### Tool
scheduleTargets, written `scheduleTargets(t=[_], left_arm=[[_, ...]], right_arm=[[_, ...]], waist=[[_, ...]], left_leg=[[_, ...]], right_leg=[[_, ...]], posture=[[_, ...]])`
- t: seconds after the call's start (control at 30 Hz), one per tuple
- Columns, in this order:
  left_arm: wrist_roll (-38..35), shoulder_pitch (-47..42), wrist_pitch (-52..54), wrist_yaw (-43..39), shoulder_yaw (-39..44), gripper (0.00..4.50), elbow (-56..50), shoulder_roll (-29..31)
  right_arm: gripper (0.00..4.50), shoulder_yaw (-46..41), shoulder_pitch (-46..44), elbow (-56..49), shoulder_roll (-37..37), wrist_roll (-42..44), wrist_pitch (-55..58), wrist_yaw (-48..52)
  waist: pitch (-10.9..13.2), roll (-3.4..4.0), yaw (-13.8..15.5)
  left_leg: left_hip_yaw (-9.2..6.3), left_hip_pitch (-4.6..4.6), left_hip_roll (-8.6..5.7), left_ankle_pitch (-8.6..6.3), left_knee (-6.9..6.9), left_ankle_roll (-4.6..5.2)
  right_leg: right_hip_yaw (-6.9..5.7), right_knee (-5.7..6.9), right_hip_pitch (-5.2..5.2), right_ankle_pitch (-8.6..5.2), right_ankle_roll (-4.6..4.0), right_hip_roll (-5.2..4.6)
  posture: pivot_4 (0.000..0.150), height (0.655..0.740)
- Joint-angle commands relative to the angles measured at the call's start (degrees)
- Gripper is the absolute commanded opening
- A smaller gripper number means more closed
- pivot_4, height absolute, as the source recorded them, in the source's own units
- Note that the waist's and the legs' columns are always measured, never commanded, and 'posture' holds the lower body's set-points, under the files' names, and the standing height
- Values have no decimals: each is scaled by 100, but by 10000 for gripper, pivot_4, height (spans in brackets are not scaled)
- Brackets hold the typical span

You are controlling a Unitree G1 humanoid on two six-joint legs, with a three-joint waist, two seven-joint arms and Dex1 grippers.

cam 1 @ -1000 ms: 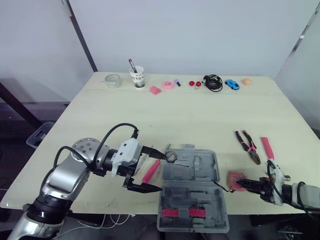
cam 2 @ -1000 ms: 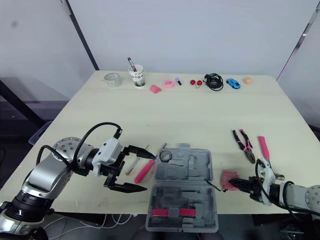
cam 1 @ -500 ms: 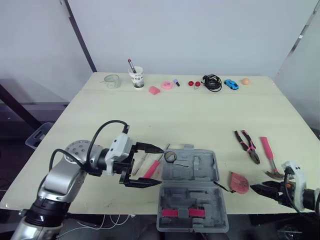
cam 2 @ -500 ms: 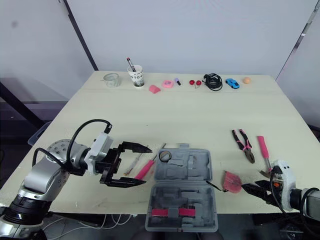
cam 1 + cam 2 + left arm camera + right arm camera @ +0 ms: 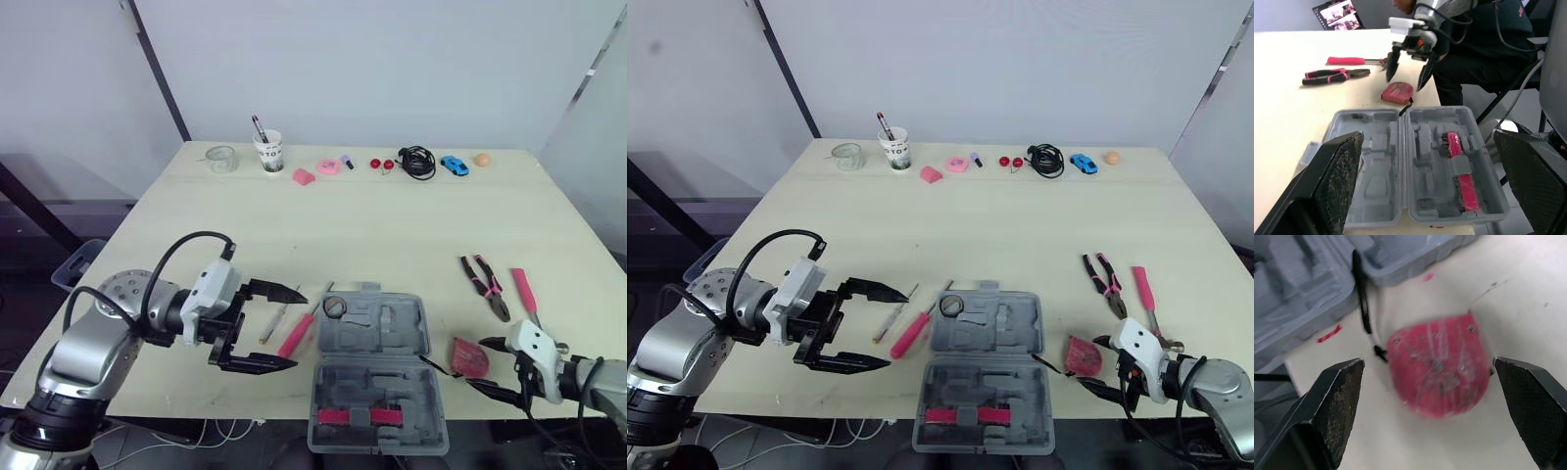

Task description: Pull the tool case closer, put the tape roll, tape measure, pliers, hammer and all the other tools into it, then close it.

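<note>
the only lettering in sight is the print on the white cup (image 5: 269, 152) at the far edge of the table (image 5: 392, 225), too small to read. the grey tool case (image 5: 377, 367) lies open and flat by the table's near edge, with pink bit strips (image 5: 353, 416) in its near half and the tape roll (image 5: 335, 307) in its far left corner. the left gripper (image 5: 294, 328) hovers left of the case, fingers spread wide and holding nothing, with a pink-handled screwdriver (image 5: 296, 336) on the table beyond their tips. a thinner tool (image 5: 271, 321) beside it is hard to identify. the right gripper (image 5: 478, 363), fingers apart, straddles the red tape measure (image 5: 1437, 364) right of the case; contact cannot be made out. pliers (image 5: 487, 286) and hammer (image 5: 526, 296) lie farther right, the hammer's head hidden behind the right gripper.
</note>
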Motion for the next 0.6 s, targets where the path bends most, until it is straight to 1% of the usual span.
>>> scheduleTargets(t=[0.03, 0.3, 0.6], left_arm=[[-9, 6, -70, -12, 94, 45000, -181, 57], [-150, -48, 64, 45, 93, 45000, -242, 14], [-166, -47, 91, 63, 83, 45000, -278, -3]], right_arm=[[44383, 72, -163, 194, 95, -184, -340, 127], [44383, 245, -405, 611, 195, -443, -490, 310], [44383, 366, -571, 772, 357, -641, -539, 324]], waist=[[0, 0, -1], [0, 0, 2], [0, 0, -4]], left_leg=[[1, 0, 0, 0, 0, 0], [3, 0, 0, 0, 2, 0], [4, 0, 0, 0, 2, 0]], right_leg=[[0, 0, 0, 0, 0, 0], [0, 2, 0, 0, 0, 0], [0, 3, 0, 0, 0, 1]], posture=[[1500, 7400], [1500, 7400], [1500, 7400]])
